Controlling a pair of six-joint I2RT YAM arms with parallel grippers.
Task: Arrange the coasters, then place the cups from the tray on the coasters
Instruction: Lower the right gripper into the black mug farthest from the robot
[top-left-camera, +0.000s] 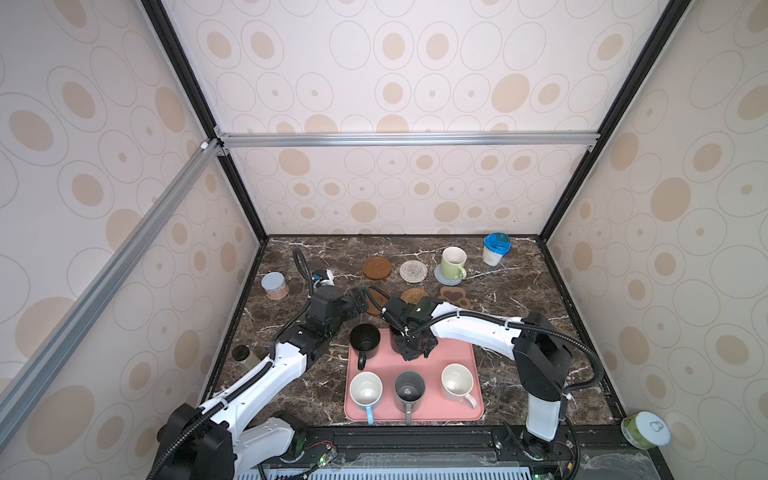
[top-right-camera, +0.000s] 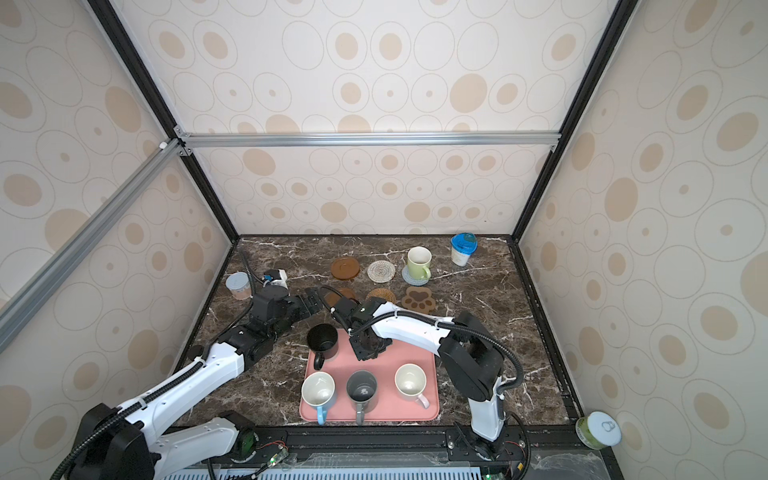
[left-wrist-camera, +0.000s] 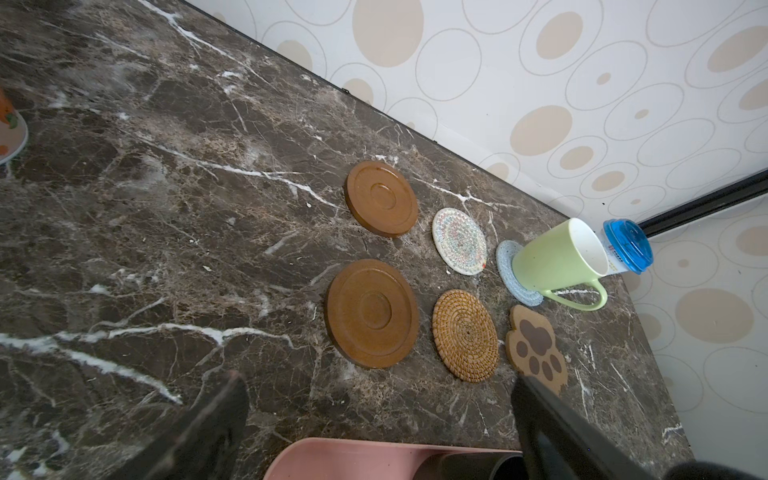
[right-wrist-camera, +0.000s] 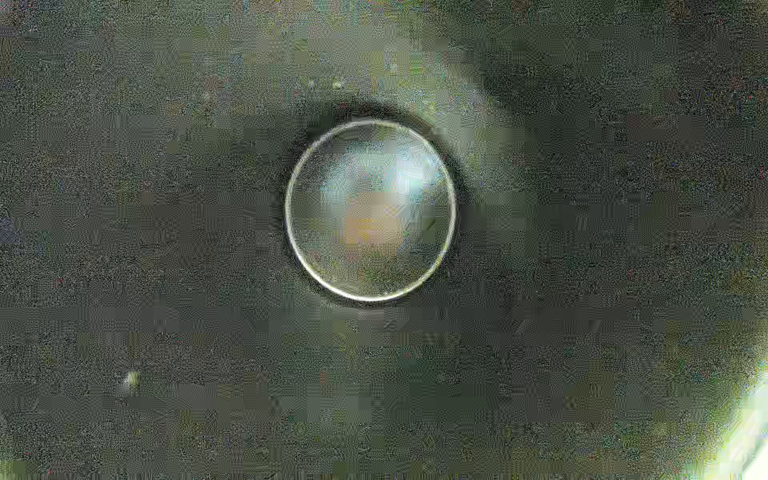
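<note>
Marble tabletop (top-left-camera: 519, 291), patterned walls. Six coasters (left-wrist-camera: 465, 334) lie in two rows at the back. Green cup (top-left-camera: 453, 262) stands on grey-blue coaster (top-left-camera: 441, 277). Tray (top-left-camera: 457, 353) in front holds black cup (top-left-camera: 365, 338), blue cup (top-left-camera: 365, 388), grey cup (top-left-camera: 409, 387) and pink cup (top-left-camera: 457, 381). Right gripper (top-left-camera: 413, 347) is clamped on second black cup (right-wrist-camera: 370, 212) at the tray's far edge. Left gripper (top-left-camera: 360, 300) hovers, jaws spread wide, at near brown coaster (left-wrist-camera: 372, 313).

No word, number or brand can be read in any view. The blue-lidded tub (left-wrist-camera: 614, 261) carries a label (left-wrist-camera: 611, 253) with small red and dark print, but it is too blurred and too small to make out.
</note>
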